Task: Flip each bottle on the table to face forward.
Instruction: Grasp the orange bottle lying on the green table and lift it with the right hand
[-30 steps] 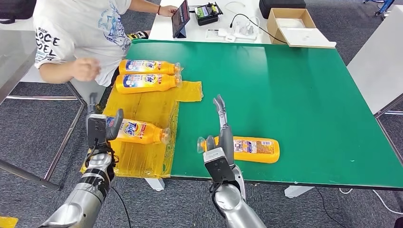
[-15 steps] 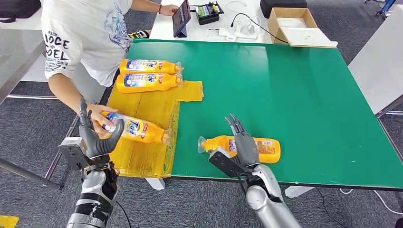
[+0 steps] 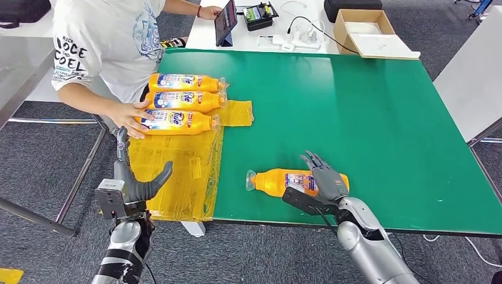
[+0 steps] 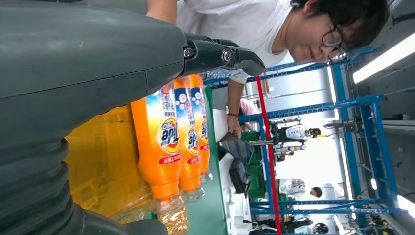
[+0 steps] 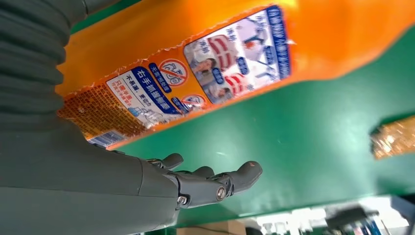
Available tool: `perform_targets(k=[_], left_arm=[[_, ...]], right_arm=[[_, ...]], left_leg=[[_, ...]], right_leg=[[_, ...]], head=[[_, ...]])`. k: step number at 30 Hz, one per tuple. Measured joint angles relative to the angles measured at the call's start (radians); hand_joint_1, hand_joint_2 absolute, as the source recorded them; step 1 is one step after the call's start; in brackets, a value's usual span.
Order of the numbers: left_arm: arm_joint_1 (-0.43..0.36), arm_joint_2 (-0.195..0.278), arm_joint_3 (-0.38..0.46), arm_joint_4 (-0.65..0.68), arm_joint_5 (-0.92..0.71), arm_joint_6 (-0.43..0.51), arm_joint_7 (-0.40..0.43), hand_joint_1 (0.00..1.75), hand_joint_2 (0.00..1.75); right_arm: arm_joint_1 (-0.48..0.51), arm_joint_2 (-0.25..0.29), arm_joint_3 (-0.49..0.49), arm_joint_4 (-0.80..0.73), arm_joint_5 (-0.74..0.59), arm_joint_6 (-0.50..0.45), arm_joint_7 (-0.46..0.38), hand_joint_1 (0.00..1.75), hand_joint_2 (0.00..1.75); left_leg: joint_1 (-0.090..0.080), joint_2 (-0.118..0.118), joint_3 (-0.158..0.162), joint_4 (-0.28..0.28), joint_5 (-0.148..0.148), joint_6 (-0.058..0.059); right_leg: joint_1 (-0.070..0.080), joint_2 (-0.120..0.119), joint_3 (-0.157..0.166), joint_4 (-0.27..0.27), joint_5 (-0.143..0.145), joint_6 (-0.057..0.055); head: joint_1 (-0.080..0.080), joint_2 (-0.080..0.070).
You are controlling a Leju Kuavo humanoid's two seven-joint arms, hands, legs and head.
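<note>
Lying crosswise, cap leftward, orange bottle [image 3: 302,182] (back label up) under right hand [image 3: 324,182], fingers [image 5: 215,183] spread, empty.

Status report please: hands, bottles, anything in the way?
Left hand open, empty. Right hand open over lone bottle, back label up. Person's hand on third bottle on yellow sheet.
</note>
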Motion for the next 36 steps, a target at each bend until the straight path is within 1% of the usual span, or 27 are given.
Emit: perform_targets(k=[8, 18, 20, 22, 24, 27, 30, 36], left_arm=[[0.0, 0.0, 0.001, 0.027, -0.01, -0.012, 0.006, 0.0, 1.75], [0.0, -0.004, 0.002, 0.062, -0.002, -0.021, 0.012, 0.0, 1.75], [0.0, -0.005, 0.002, 0.068, 0.0, -0.021, 0.012, 0.0, 1.75], [-0.001, -0.006, 0.002, 0.074, 0.001, -0.02, 0.012, 0.0, 1.75], [-0.002, -0.006, 0.002, 0.08, 0.003, -0.019, 0.013, 0.0, 1.75], [-0.004, -0.006, 0.002, 0.088, 0.006, -0.017, 0.016, 0.0, 1.75], [-0.007, -0.006, 0.002, 0.095, 0.008, -0.015, 0.018, 0.0, 1.75], [-0.011, -0.006, 0.002, 0.107, 0.009, -0.014, 0.019, 0.0, 1.75]], right_arm=[[-0.064, -0.022, 0.05, 0.082, -0.001, 0.041, 0.031, 0.0, 1.75], [-0.162, -0.054, 0.122, 0.174, -0.02, 0.155, 0.062, 0.01, 1.75], [-0.183, -0.059, 0.138, 0.194, -0.029, 0.176, 0.065, 0.18, 1.75], [-0.204, -0.063, 0.156, 0.216, -0.043, 0.193, 0.067, 0.88, 1.75], [-0.221, -0.067, 0.174, 0.235, -0.061, 0.204, 0.067, 1.49, 1.75], [-0.239, -0.073, 0.198, 0.257, -0.083, 0.209, 0.067, 1.64, 1.75], [-0.249, -0.077, 0.217, 0.27, -0.102, 0.207, 0.067, 1.72, 1.75], [-0.253, -0.078, 0.234, 0.28, -0.149, 0.174, 0.051, 1.75, 1.75]], left_leg=[[0.0, 0.0, 0.0, 0.0, 0.0, 0.0], [0.0, 0.0, 0.002, 0.0, 0.0, 0.0], [0.0, 0.0, 0.002, 0.0, 0.0, 0.0], [0.0, 0.0, 0.002, 0.0, 0.0, 0.0], [0.0, 0.0, 0.003, 0.0, 0.0, 0.0], [0.0, 0.0, 0.003, 0.0, 0.0, 0.0], [0.0, 0.0, 0.004, 0.0, 0.0, 0.0], [0.0, 0.0, 0.005, 0.0, 0.0, 0.0]], right_leg=[[0.0, 0.0, 0.0, 0.0, 0.0, 0.0], [0.0, 0.0, 0.002, 0.0, 0.0, 0.0], [0.0, 0.0, 0.002, 0.0, 0.0, 0.0], [0.0, 0.0, 0.002, 0.0, 0.0, 0.0], [0.0, 0.0, 0.003, 0.0, 0.0, 0.0], [0.0, 0.0, 0.003, 0.0, 0.0, 0.0], [0.0, 0.0, 0.004, 0.0, 0.0, 0.0], [0.0, 0.0, 0.004, 0.0, 0.0, 0.0]], head=[[0.0, 0.0], [0.0, 0.0], [0.0, 0.0], [0.0, 0.0], [0.0, 0.0], [0.0, 0.0], [0.0, 0.0], [0.0, 0.0]])
